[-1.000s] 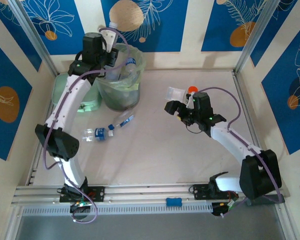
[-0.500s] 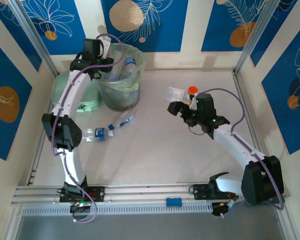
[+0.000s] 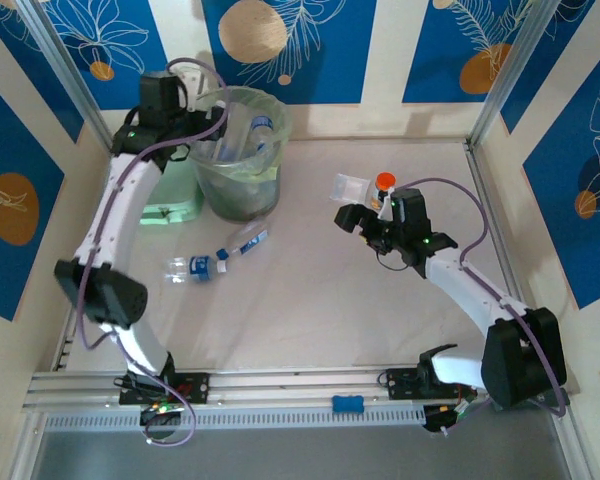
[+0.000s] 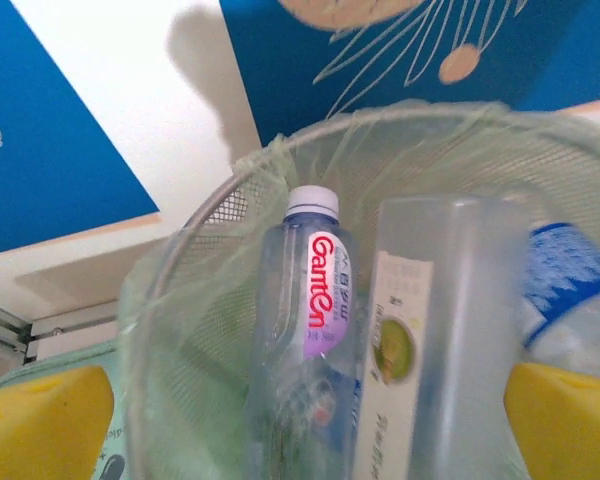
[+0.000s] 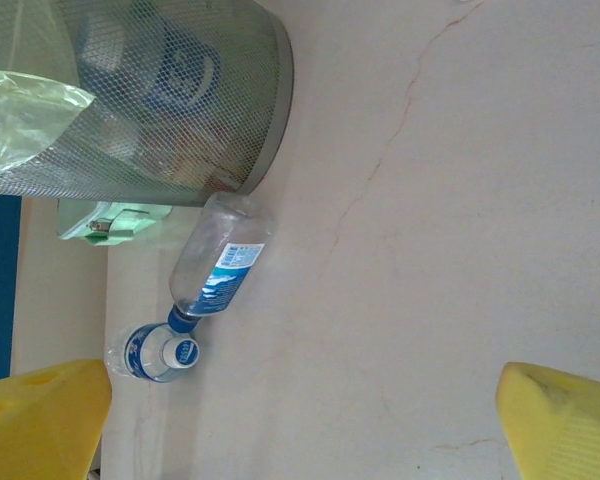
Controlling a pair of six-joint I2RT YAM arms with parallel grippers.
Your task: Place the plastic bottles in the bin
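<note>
From above, my left hand point(image 3: 212, 122) hangs at the rim of the bin point(image 3: 242, 195), at the far left of the table point(image 3: 320, 300). Its wrist camera gives me what the top view can't. The yellow pads point(image 4: 40, 420) stand wide apart, gripping nothing. Inside the translucent pale green liner point(image 4: 190, 330) a white-capped bottle point(image 4: 315, 300) stands nearly upright, cap up, with red lettering down its clear side. Beside it stands a square bottle point(image 4: 440, 330), frosted, with a pale label. A blue-labelled bottle point(image 4: 565, 290) shows at the right edge.

My right hand point(image 3: 348, 217) sits mid-table, just on the near side of a clear container point(image 3: 350, 187) and an orange-capped jar point(image 3: 384, 181). Its own camera shows its fingers point(image 5: 565, 420) spread wide over bare table.

Two bottles lie outside the bin. The first bottle point(image 3: 242, 240) is on its side at the bin's foot. Its long axis runs diagonally toward the near left, blue cap pointing away from the bin. The second bottle point(image 3: 185, 268) lies just past that cap, roughly crosswise. The right wrist view looks at the second bottle cap-on and shows the bin's wall as fine wire mesh. A mint box point(image 3: 170, 205) sits left of the bin.
</note>
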